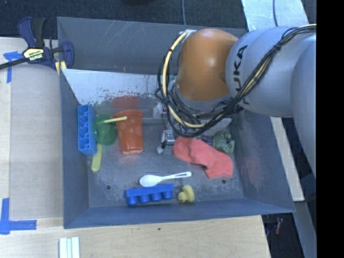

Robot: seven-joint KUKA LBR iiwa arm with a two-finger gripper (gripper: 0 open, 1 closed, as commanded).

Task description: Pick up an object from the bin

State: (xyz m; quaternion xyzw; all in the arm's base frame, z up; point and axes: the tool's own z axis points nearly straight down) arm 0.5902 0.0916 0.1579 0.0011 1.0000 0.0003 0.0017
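Note:
My gripper (166, 137) hangs low in the middle of the bin, mostly hidden under the arm's orange cover. It sits between an orange plastic cup (130, 132) on its left and a crumpled red cloth (205, 156) at its lower right. The cloth's left edge lies just beside the gripper's tip. A small green lumpy toy (223, 142) lies at the cloth's upper right, partly under the arm. Whether anything is held is hidden.
A white spoon (162, 179), a blue studded brick (150, 196) and a small yellow piece (186, 194) lie near the front wall. On the left are a long blue brick (84, 129), a green scoop (106, 131) and a yellow stick (97, 160).

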